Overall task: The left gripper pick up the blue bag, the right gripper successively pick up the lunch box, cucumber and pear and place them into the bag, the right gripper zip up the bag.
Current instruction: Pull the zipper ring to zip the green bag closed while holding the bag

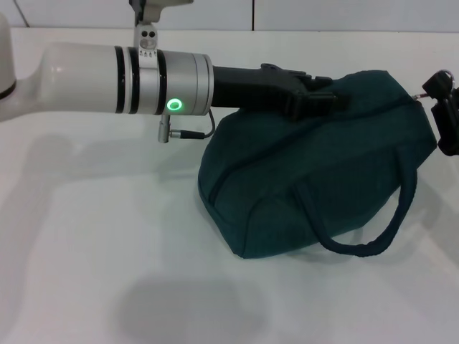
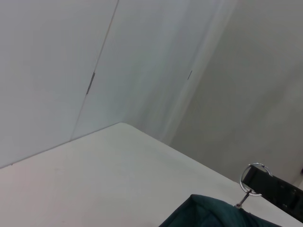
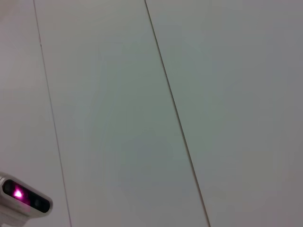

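To steady the bag (image 1: 315,186) on the counter (image 1: 107,251), the left end effector (image 1: 315,100) is closing on its top while the right end effector (image 1: 445,107), clenched on the zipper pull (image 2: 253,182), closes it.

lab test bench | bare white table (image 1: 107,251) | plain panelled wall (image 2: 57,56)

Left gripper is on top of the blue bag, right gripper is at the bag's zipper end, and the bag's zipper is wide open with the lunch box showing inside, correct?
Not quite. In the head view the blue bag looks closed along its top, and no lunch box shows. The rest holds: the left gripper is on the bag's top, and the right gripper is at its zipper end, where the metal pull ring shows in the left wrist view.
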